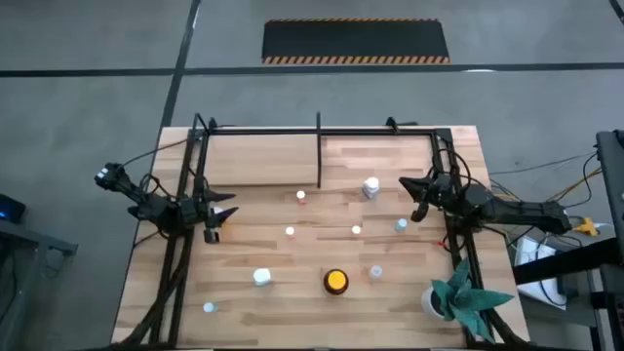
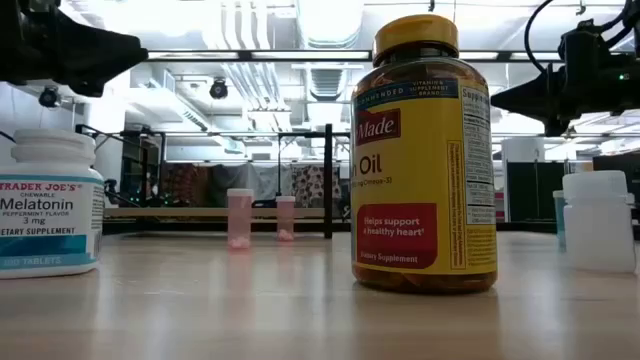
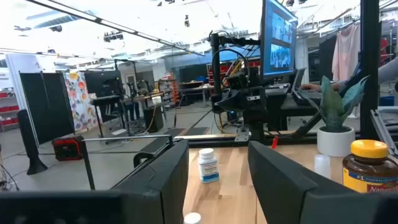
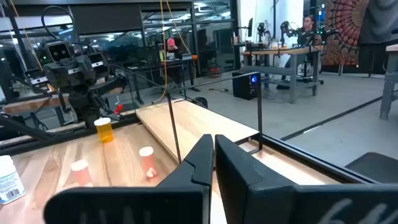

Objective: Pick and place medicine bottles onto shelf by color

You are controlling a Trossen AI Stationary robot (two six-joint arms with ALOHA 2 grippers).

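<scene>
While the task is at a pick, the high view has the left end effector [image 1: 222, 210] near the surface's [image 1: 292, 312] left edge, over a small orange bottle [image 1: 216, 218]. The right end effector [image 1: 417, 200] waits near the right edge. The shelf [image 1: 319, 132] along the far edge looks bare, and the other bottles are scattered mid-surface.

Low view: the big amber jar [image 2: 425, 150] stands upright, long axis vertical, lid up.

Left wrist view: its fingers [image 3: 161, 180] stand half apart with nothing between them.

Right wrist view: its fingers [image 4: 199, 155] are pressed together, empty.

Next, I judge, the left drops around the orange bottle, closes, and carries it to its shelf section.
</scene>
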